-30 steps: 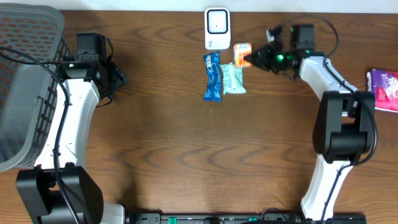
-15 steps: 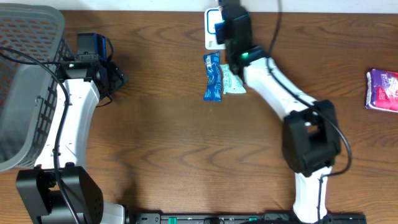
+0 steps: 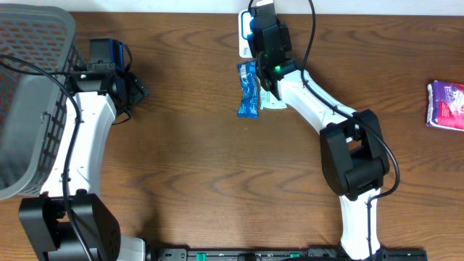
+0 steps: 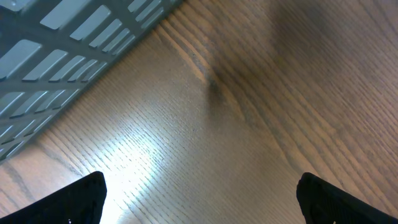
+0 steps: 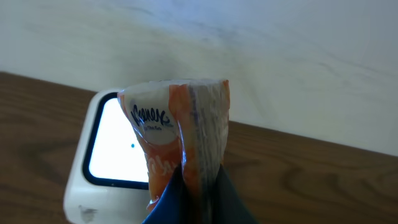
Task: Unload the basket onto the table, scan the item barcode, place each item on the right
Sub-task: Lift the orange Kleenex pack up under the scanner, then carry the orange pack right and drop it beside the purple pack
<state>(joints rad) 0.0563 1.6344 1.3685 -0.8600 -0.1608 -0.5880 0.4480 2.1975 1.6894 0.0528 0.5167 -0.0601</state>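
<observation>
1. The right gripper point(image 5: 198, 186) is pinched tight on the lower edge of an orange tissue pack point(image 5: 177, 134), holding it upright just in front of the scanner point(image 5: 109, 158).
2. The pack is a small crinkled plastic packet, orange and white, with dark script lettering across its top; its seam edge faces the wrist camera.
3. The scanner is a white box with a bright window framed in black, standing at the table's far edge; overhead, the right arm point(image 3: 304, 90) covers most of it.
4. Just beside the arm lie a blue packet point(image 3: 248, 88) and a pale green packet point(image 3: 270, 100).
5. The left gripper point(image 4: 199, 190) hangs spread wide over bare wood beside the grey basket point(image 3: 29, 94).
6. A second ago the right gripper was right of the packets; it has since swung over to the scanner, while the left arm has stayed put.
</observation>
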